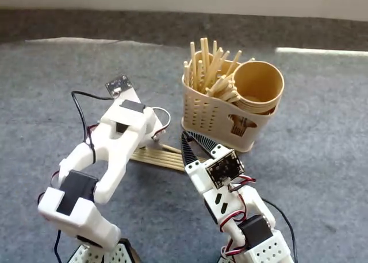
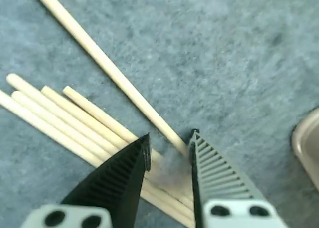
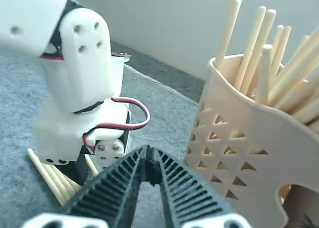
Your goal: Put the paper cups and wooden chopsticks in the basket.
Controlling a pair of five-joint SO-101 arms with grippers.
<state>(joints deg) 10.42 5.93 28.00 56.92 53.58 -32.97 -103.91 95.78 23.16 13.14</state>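
The cream perforated plastic basket [image 1: 221,116] stands on the grey carpeted bench [image 1: 322,159]. Nested tan paper cups [image 1: 259,85] fill the half of the basket away from the left arm, and a bundle of pale wooden chopsticks [image 1: 208,65] stands upright in the other half, the tips poking above the rim. A short row of loose wooden chopsticks [image 1: 156,157] lies flat on the bench near the basket's foot, on the left arm's side.

The left claw [image 2: 169,137] hangs low over that row with its jaws apart. The end of one slanting chopstick [image 2: 109,68] lies between the fingertips, though it is hard to tell whether either tip touches it.

The right claw [image 3: 148,156] is raised well above the bench, just beside the basket's wall, with its jaws pressed together and nothing between them.
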